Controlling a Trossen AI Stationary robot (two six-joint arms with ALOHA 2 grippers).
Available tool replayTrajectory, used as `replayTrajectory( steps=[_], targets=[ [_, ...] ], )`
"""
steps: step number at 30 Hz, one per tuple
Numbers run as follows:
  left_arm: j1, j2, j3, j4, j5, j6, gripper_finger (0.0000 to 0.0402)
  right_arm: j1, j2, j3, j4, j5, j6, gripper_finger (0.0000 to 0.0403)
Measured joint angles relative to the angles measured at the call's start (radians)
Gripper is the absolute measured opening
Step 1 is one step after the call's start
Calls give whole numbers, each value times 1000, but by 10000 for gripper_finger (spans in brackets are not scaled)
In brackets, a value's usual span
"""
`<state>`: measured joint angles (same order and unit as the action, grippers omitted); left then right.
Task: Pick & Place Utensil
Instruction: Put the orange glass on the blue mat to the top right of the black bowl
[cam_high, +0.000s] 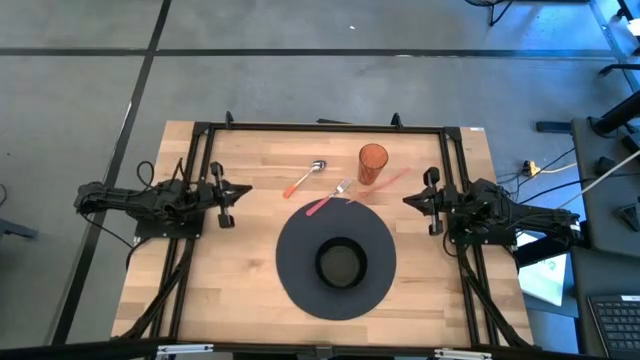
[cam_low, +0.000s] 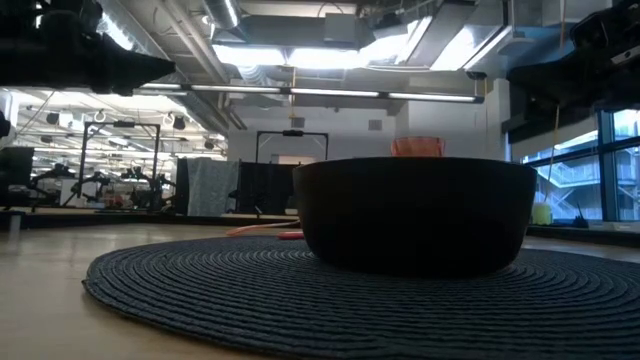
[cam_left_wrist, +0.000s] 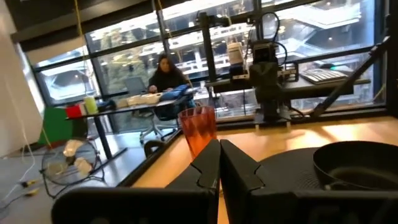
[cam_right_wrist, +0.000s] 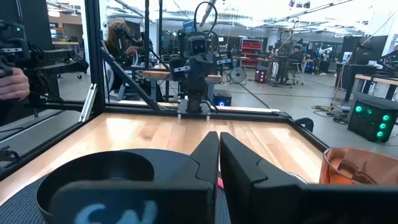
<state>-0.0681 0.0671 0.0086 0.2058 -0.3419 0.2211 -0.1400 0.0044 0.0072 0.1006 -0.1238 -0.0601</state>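
Observation:
A spoon with an orange handle (cam_high: 304, 178) lies flat on the wooden table, far of the round dark placemat (cam_high: 300, 270). A fork with a red-pink handle (cam_high: 329, 198) lies beside it, its handle end on the mat's far edge. A black bowl (cam_high: 340, 263) stands in the mat's middle. An orange cup (cam_high: 372, 163) stands upright near the far edge. My left gripper (cam_high: 231, 195) is moving, shut, at the table's left side, my right gripper (cam_high: 418, 200) shut at the right side. Both are well away from the utensils.
A pink stick-like utensil (cam_high: 392, 180) lies right of the cup. Black frame rails (cam_high: 320, 127) run along the table's far, left and right sides. Bare wood shows left and right of the mat. A person (cam_left_wrist: 166, 73) sits at a desk beyond the table.

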Motion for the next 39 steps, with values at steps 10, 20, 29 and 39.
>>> replayTrajectory(
  steps=[10, 20, 29, 39],
  targets=[
    [32, 16, 0, 441, 19, 69, 4, 0, 0, 0, 13, 0, 10, 16],
    [52, 21, 0, 66, -152, -27, 2, 0, 0, 0, -4, 0, 25, 16],
    [79, 20, 0, 45, -130, -28, 3, 0, 0, 0, -9, 81, 47, 16],
    [80, 21, 0, 16, -307, -66, 3, 0, 0, 0, -28, 175, 56, 8]
  ],
)
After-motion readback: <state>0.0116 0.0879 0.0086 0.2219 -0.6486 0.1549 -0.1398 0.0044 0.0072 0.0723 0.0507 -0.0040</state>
